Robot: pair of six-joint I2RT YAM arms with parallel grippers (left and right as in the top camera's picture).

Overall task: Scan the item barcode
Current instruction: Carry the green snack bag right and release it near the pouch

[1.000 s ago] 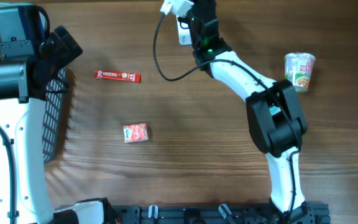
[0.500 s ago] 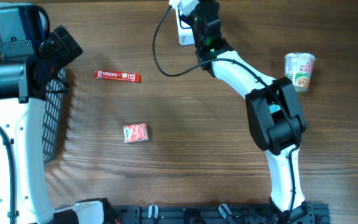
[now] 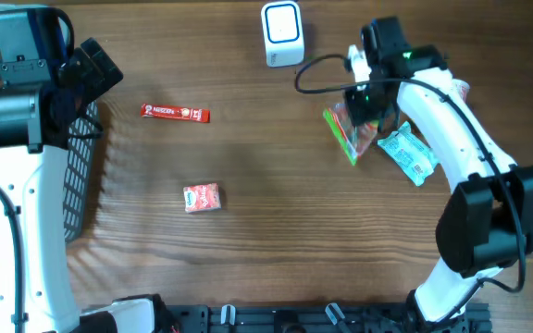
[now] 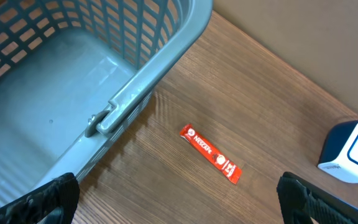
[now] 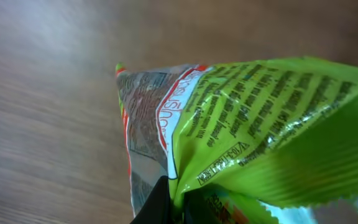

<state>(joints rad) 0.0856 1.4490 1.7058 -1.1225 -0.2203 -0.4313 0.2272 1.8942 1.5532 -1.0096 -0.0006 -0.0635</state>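
My right gripper is shut on a green snack bag, held above the table to the right of centre. In the right wrist view the crinkled bag fills the right and lower middle of the frame, pinched at its seam by the gripper, and I can make out printed text but no barcode. The white barcode scanner stands at the back centre, left of the bag, and shows in the left wrist view. My left gripper is open at the far left with nothing in it.
A grey basket stands at the left edge, its rim near my left gripper. A red Nescafe stick and a small red packet lie left of centre. A teal packet lies under my right arm.
My right arm has swung from the scanner at the back to the right side and now holds the green bag. A teal packet now lies beneath it. The left arm is unmoved.
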